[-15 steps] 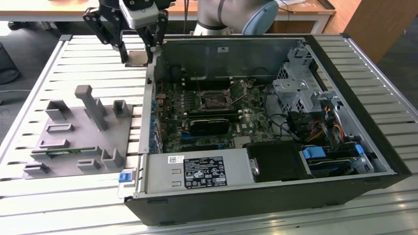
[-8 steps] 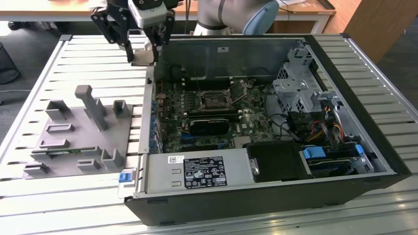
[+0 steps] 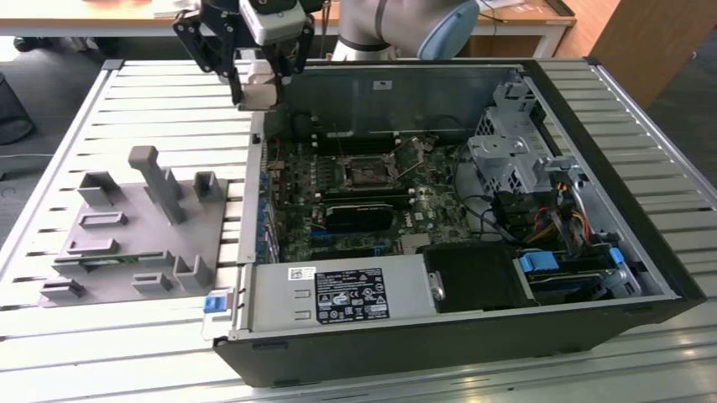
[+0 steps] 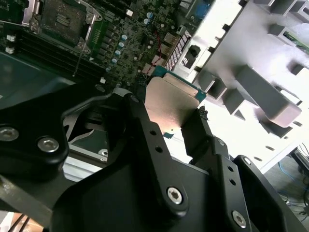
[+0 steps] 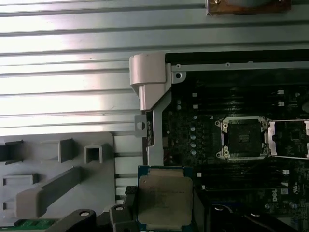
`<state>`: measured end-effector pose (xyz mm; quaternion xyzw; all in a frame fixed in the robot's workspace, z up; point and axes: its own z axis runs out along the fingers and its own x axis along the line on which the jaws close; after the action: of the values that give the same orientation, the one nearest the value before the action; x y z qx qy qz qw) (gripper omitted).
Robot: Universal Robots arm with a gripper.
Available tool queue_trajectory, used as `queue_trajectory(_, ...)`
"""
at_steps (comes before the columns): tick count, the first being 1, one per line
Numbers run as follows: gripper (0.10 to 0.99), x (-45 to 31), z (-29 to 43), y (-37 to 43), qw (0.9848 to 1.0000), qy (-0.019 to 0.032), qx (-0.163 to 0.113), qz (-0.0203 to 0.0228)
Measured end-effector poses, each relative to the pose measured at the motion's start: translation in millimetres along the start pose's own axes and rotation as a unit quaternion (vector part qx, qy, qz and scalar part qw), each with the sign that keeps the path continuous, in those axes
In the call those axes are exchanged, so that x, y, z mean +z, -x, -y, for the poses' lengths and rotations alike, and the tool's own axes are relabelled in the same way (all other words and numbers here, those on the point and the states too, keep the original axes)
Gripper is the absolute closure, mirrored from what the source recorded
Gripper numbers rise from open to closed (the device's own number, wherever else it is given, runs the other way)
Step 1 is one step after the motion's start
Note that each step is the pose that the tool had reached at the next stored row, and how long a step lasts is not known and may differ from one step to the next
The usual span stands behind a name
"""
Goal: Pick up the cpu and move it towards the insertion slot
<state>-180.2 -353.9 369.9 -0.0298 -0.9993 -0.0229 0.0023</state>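
My gripper (image 3: 260, 91) hangs high over the rear left corner of the open computer case (image 3: 627, 252), shut on the cpu. The cpu (image 5: 165, 199) is a flat square chip with a pale metal top and a green edge, clamped between the black fingers (image 4: 145, 130) in both wrist views (image 4: 171, 102). The insertion slot (image 3: 364, 172) is a square socket with a shiny frame and dark centre on the motherboard, lower down and toward the exterior view's right of the gripper. Its load plate stands open (image 5: 243, 137), and nothing lies in it (image 4: 63, 19).
A grey plastic fixture (image 3: 123, 227) with upright blocks lies on the slatted table (image 3: 67, 353) at the exterior view's left. Inside the case are a long black card (image 3: 361, 214), a power supply (image 3: 342, 295), a drive cage (image 3: 515, 159) and cables (image 3: 560, 222).
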Motion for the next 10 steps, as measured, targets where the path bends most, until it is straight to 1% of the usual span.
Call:
queue_trajectory(7, 0.545, 0.2, -6.1, 10.3, 1.0, 0.0, 0.0, 0.0)
queue_trajectory(10, 0.545, 0.3, -9.0, 13.1, 1.0, -0.0001, -0.001, -0.0001)
